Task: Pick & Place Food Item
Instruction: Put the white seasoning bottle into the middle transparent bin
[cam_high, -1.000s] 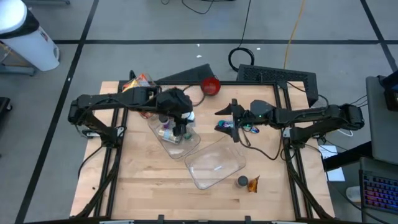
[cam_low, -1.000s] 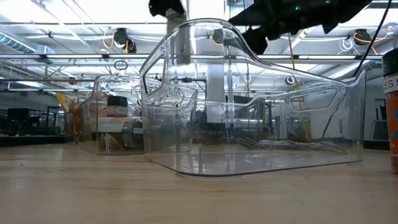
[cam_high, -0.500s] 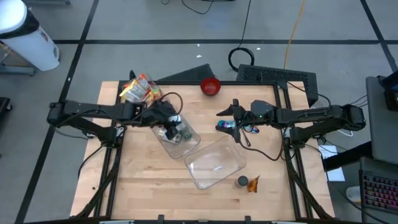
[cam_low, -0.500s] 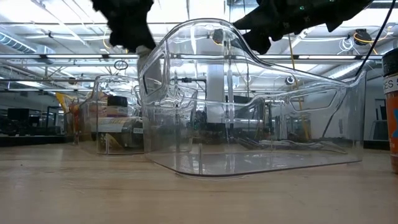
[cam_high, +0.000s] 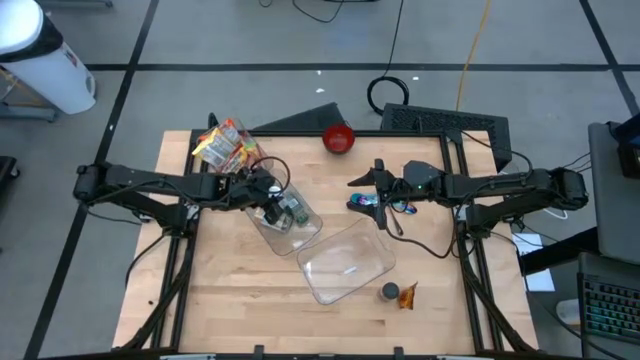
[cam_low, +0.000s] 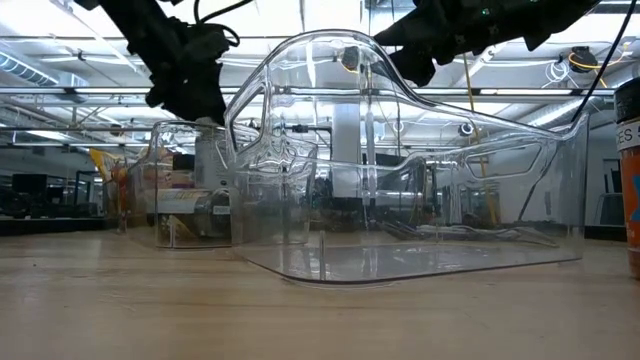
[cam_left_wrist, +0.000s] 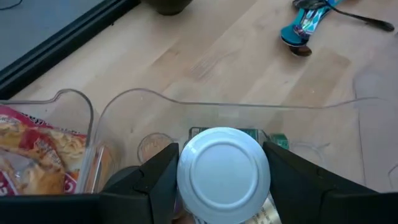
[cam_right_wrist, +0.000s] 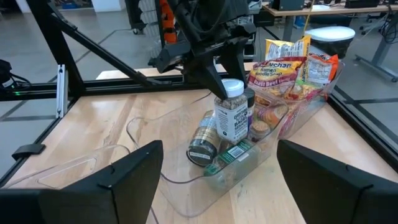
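Left gripper (cam_right_wrist: 214, 59) pinches the white round cap of a cylindrical spice jar (cam_right_wrist: 231, 118), held upright in the clear plastic bin (cam_high: 285, 225); beside the jar in that bin are a dark-lidded jar (cam_right_wrist: 202, 146) on its side and a green packet (cam_right_wrist: 229, 155). Crinkly ramen and snack packets (cam_high: 225, 145) fill the adjoining clear bin behind the gripper. Right gripper (cam_high: 378, 205) hangs spread wide and empty over a blue glossy wrapper (cam_high: 368, 203), with a second empty clear bin (cam_high: 345, 262) and a small dark-capped bottle (cam_high: 390, 291) nearby on the wooden table (cam_high: 220, 300).
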